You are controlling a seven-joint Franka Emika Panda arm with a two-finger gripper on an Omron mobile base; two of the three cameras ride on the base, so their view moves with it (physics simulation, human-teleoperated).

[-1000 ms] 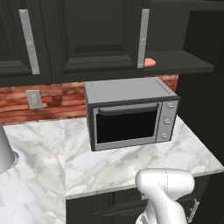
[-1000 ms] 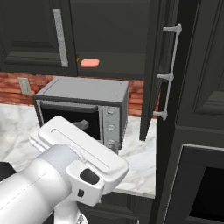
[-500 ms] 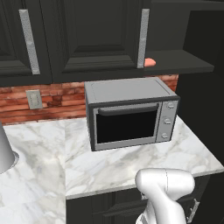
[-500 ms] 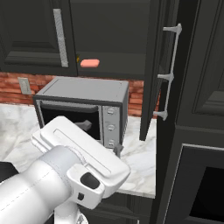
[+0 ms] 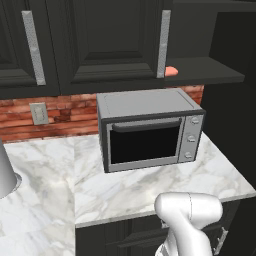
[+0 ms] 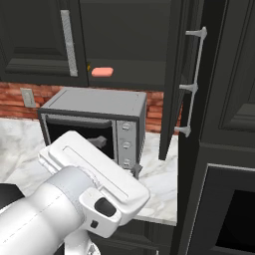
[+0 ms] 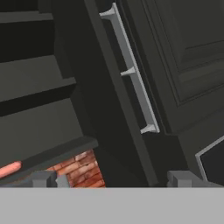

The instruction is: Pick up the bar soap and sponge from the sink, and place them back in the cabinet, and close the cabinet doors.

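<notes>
Bar soap (image 6: 102, 71) lies flat on the cabinet (image 6: 134, 35) shelf, at about 12 o'clock above the grey microwave (image 6: 94, 124) that stands on the marble desk (image 5: 125, 190). From the hand camera the soap (image 7: 9, 169) sits at 8 o'clock on the shelf edge. One cabinet door (image 6: 174, 74) stands swung out at 3 o'clock, its bar handle (image 7: 131, 72) just ahead of the tool (image 7: 111, 178), whose fingertips (image 7: 41, 178) are spread wide and empty.

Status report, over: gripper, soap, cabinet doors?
Gripper open, empty. Bar soap on cabinet shelf. Right cabinet door open, facing gripper; nothing between.
</notes>
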